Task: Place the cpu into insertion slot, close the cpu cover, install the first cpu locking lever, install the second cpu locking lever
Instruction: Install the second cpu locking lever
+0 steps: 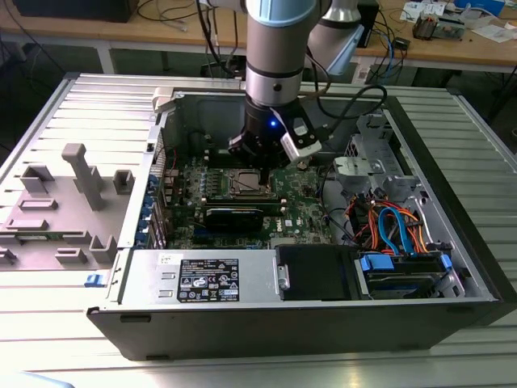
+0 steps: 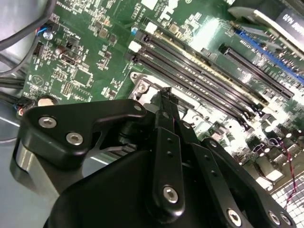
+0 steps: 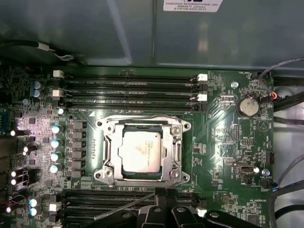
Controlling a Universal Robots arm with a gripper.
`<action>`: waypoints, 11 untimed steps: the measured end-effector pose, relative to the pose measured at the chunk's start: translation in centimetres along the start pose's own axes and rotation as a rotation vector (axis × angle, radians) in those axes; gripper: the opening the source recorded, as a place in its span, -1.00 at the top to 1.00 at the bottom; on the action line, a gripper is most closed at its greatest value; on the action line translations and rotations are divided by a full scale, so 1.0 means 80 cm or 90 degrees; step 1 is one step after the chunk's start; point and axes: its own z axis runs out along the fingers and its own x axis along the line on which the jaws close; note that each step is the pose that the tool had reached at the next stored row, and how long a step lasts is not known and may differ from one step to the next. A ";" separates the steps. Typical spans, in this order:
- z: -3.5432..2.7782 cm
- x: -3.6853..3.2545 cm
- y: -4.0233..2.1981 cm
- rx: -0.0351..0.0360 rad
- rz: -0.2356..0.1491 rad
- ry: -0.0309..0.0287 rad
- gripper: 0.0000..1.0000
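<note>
In the first wrist view the cpu (image 3: 140, 152), a square chip with a dull silver top, lies flat in the insertion slot (image 3: 100, 156) on the green board. The cpu cover (image 3: 142, 122) lies down around it, and the chip shows through its window. A thin silver lever rod (image 3: 123, 206) slants over the black memory slots and ends by my fingertips. My gripper (image 3: 161, 191) is shut with nothing seen between its fingers, at the socket's edge. The second wrist view has the gripper (image 2: 166, 92) beside a socket corner (image 2: 142, 88). In the exterior view the gripper (image 1: 257, 158) hangs just over the insertion slot (image 1: 246, 184).
Black memory slots (image 3: 128, 88) run along two sides of the socket. A long black card (image 1: 234, 217), a power supply box (image 1: 202, 279) and coloured cables (image 1: 388, 222) fill the open case. A grey fixture (image 1: 77, 186) stands on the exterior view's left.
</note>
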 end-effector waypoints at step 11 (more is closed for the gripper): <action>0.0052 0.0094 -0.0113 0.0000 0.000 0.0000 0.79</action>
